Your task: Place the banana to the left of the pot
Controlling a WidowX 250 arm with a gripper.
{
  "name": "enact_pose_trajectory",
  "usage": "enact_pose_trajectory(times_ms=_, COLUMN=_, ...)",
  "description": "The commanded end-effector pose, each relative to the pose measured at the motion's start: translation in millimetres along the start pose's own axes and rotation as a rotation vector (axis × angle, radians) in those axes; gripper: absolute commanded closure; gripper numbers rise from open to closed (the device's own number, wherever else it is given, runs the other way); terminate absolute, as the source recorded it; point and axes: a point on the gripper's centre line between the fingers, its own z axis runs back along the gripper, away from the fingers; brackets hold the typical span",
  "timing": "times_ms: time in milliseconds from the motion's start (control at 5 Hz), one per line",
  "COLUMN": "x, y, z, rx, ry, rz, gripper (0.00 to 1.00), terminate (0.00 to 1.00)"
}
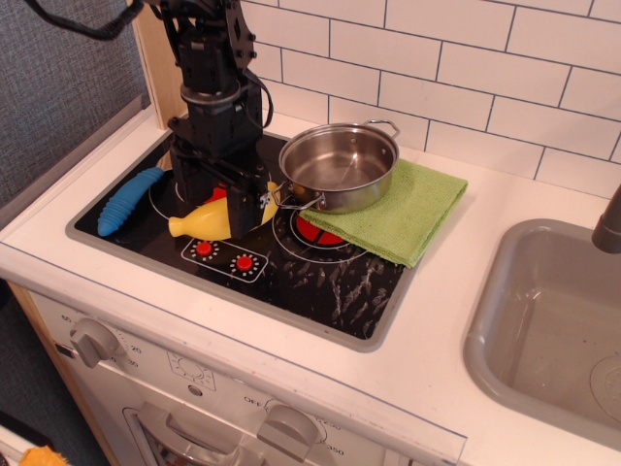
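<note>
Black gripper sits low over the banana, on the stovetop just left of the pot. Gripper body hides part of the banana's middle and wide end; the narrow neck and much of the wide body show at left, plus a small yellow sliver at the right by the pot's near handle. Fingers straddle the banana, but contact is hidden, so cannot tell whether they pinch it or stand spread. Banana looks to lie flat on the black glass, neck pointing left; lift-off not judgeable from this angle.

Pot stands upright, partly on the green cloth, partly over the right rear burner; its front handle is half lost against the gripper. Blue-handled fork lies at the far left of the stovetop, its tines hidden behind the arm. Red burner ring under the gripper mostly covered. Grey sink cut off at right edge. The front panel is cut off at the bottom.
</note>
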Motion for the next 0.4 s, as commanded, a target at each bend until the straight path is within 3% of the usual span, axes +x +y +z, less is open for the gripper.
enact_pose_trajectory(times_ms=0, x=7.0, y=-8.1, z=-4.3, rx=0.005, ry=0.003, rz=-0.035, gripper=0.00, terminate=0.00)
enact_pose_trajectory(times_ms=200, x=6.8, y=-9.6, z=-7.3, rx=0.003, ry=0.010, rz=-0.035, gripper=1.00, terminate=0.00)
